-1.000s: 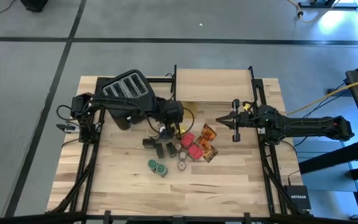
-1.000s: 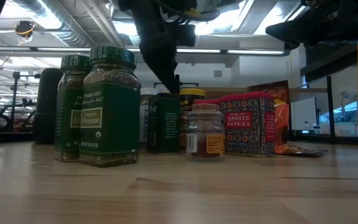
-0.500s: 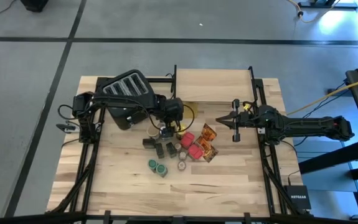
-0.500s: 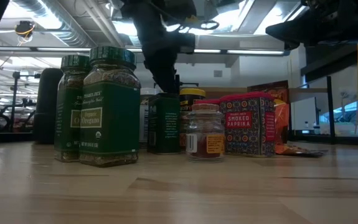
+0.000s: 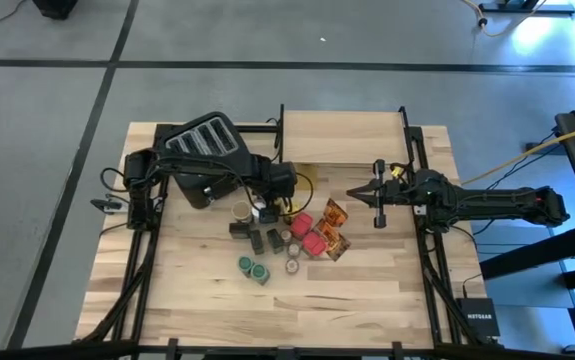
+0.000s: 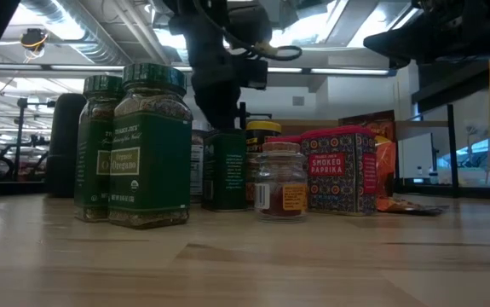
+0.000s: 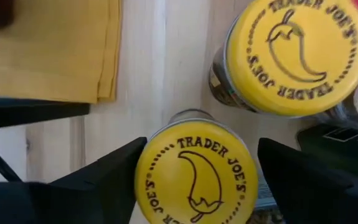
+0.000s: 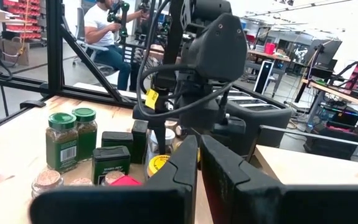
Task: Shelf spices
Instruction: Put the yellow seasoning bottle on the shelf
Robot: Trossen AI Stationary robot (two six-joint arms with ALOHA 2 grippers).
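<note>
Left gripper (image 7: 194, 180) fingers (image 7: 104, 177) spread, now straddling yellow-lidded jar (image 7: 194, 177) amid spices (image 5: 282, 235) mid-bench (image 5: 367, 290), having shifted over it; grasp looks imminent. Shelf (image 5: 342, 137) waits behind. Right gripper (image 5: 376, 195) hovers nearby, fingers pressed together.

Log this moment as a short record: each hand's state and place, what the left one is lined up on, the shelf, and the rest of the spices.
left hand: open, fingers either side of a yellow-lidded jar, not closed on it
neighbour: second yellow-lidded jar close beside it
right hand: shut, holding nothing, hovering right of the spice cluster
shelf: nothing visible on its top
green-lidded jars: on the table, front of the cluster
red tin: on the table
toaster: back left
</note>
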